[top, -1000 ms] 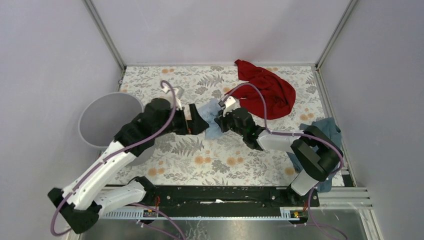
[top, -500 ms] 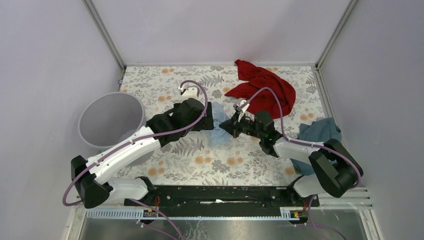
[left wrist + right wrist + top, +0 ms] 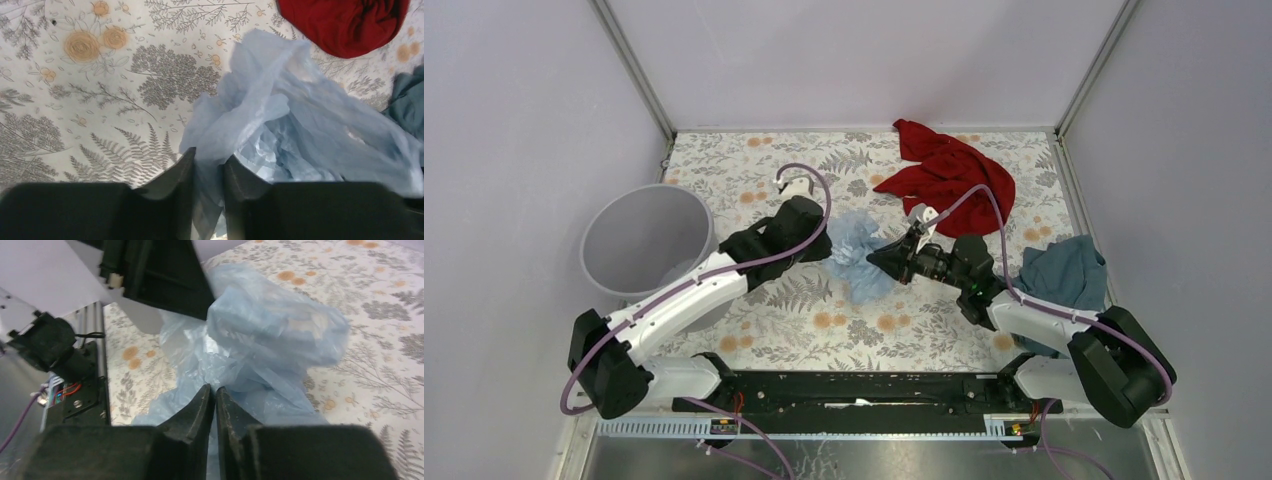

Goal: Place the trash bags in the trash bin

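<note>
The pale-blue crinkly trash bag [image 3: 856, 255] hangs bunched between my two grippers over the middle of the floral table. My left gripper [image 3: 827, 240] meets it from the left. In the left wrist view the left gripper [image 3: 209, 157] has its fingers close together, with a fold of the trash bag [image 3: 280, 115] filling the narrow gap. My right gripper [image 3: 876, 262] holds the right side. The right wrist view shows the right gripper [image 3: 216, 389] pinched tight on film of the trash bag [image 3: 270, 325]. The grey round trash bin [image 3: 639, 240] stands upright at the left, apart from both grippers.
A red cloth [image 3: 949, 175] lies at the back right, and a dark teal cloth [image 3: 1059, 275] lies by the right wall beside the right arm. Walls and metal posts close in the table on three sides. The arm bases and a rail [image 3: 874, 390] run along the near edge.
The left gripper came down onto the bag and its wide-open jaws closed around a fold. The right gripper rose, lifting the bag.
</note>
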Tool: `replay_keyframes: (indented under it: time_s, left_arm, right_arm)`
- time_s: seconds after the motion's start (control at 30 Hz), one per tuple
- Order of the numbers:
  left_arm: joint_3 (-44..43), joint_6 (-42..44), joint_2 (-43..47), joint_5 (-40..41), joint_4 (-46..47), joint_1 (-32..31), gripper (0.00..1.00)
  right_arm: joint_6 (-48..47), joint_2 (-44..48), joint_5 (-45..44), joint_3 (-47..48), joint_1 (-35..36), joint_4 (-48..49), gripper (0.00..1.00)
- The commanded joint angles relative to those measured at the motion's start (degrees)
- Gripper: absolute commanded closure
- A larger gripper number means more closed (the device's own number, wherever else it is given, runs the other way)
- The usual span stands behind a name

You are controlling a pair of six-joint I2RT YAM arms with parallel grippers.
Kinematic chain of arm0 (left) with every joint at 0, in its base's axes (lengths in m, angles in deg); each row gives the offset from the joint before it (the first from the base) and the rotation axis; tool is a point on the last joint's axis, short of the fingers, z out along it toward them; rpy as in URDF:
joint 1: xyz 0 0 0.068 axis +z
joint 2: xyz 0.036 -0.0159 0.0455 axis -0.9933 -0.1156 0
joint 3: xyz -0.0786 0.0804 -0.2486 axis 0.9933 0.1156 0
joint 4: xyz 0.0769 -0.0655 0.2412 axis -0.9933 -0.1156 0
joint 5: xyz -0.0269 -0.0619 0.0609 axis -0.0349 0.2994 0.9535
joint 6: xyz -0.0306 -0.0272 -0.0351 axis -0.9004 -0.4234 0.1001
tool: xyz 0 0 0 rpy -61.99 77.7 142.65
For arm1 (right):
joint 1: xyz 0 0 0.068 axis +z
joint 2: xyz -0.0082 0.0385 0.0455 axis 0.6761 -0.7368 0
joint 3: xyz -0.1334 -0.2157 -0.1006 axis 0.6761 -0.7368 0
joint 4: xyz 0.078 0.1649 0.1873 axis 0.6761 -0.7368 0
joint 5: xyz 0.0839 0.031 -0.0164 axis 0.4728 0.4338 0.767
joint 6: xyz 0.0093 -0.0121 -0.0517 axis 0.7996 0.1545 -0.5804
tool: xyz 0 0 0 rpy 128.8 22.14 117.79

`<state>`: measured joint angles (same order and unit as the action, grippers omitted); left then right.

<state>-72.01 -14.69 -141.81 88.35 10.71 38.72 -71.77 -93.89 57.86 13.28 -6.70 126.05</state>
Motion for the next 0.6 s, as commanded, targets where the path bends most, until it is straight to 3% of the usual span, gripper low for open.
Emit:
replay_keyframes:
  time_s: [0.0,0.07,0.13,0.2,0.3,0.57]
  left_arm:
    - [1.3,0.6,6.2,-1.8,7.1,0.1,0.84]
    - [2.7,1.1,9.3,-2.4,9.6,0.2,0.91]
    - [4.1,1.2,11.4,-4.6,12.0,0.6,0.95]
    - [4.2,1.2,12.0,-6.9,12.5,0.9,0.98]
    - [4.4,0.5,11.7,-8.3,12.4,0.9,1.00]
    - [5.2,0.6,10.3,-8.2,13.2,0.9,1.00]
  right_arm:
    - [2.0,0.8,-12.1,-0.8,-0.3,2.3,0.71]
    - [7.8,0.5,-25.4,-1.6,-0.3,2.2,0.53]
    - [11.3,0.3,-27.6,-3.1,-0.2,4.7,0.32]
    - [13.0,-0.6,-26.7,-3.2,-0.1,6.2,0.19]
    - [13.9,-3.0,-25.6,-2.1,0.0,6.9,0.11]
    - [16.2,-7.3,-19.9,-1.6,0.4,13.0,0.07]
